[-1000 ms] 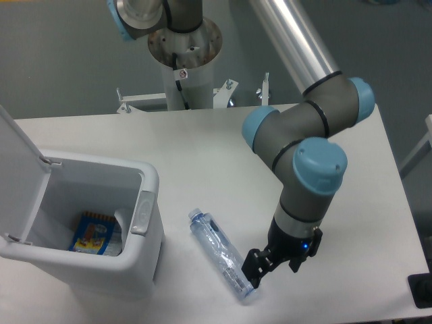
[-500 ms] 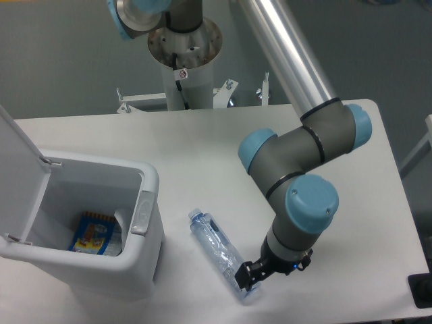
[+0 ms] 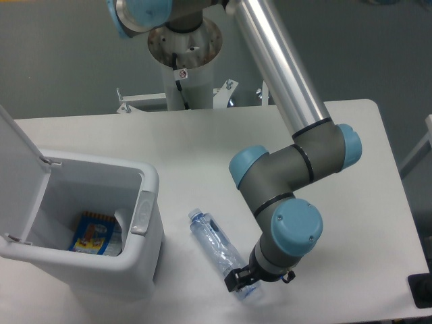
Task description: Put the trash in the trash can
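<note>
Compared with a second ago, the arm [image 3: 283, 169] has swung lower and to the left in the picture, and the hand [image 3: 237, 281] has come down from beside the bottle's bottom end to sit right over it. The blue-capped wrist joint now hangs above the spot where the hand used to be. The bottle [image 3: 219, 251] itself has not shifted, and neither has the trash can [image 3: 128, 270].

The bottle lies flat on the white tabletop [image 3: 202, 148], just right of the trash can. Its long axis runs on a diagonal: the cap end points up and left, toward the can's near corner, and the base end points down and right, toward the front edge of the tabletop. The dark fingers of the hand cover the base end; the wrist hides much of them, but they are open, not closed on the bottle.

The trash can stands at the left with its flip lid [image 3: 17, 169] raised, the grey latch [image 3: 142, 213] on the rim facing the bottle. Inside lies a colourful packet [image 3: 93, 233] on the floor of the can.
</note>
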Robot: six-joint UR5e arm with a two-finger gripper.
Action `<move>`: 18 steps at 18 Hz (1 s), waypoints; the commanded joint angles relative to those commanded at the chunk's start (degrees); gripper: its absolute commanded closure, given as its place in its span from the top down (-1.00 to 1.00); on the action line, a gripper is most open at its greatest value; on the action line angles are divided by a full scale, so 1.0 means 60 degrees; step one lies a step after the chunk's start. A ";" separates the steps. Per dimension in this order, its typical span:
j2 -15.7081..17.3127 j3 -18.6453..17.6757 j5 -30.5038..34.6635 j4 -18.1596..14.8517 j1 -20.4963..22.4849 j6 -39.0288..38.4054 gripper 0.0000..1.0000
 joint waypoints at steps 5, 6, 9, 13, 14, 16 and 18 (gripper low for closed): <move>-0.0103 0.0000 0.0336 0.0015 -0.0059 -0.0015 1.00; -0.0132 -0.0015 0.0410 0.0044 -0.0118 -0.0015 1.00; -0.0176 -0.0102 0.0732 0.0103 -0.0191 -0.0058 1.00; -0.0279 -0.0117 0.1011 0.0146 -0.0279 -0.0044 1.00; -0.0293 -0.0117 0.1026 0.0234 -0.0294 -0.0058 1.00; -0.0337 -0.0117 0.1041 0.0570 -0.0294 -0.0059 1.00; -0.0425 -0.0117 0.1055 0.0819 -0.0294 -0.0073 1.00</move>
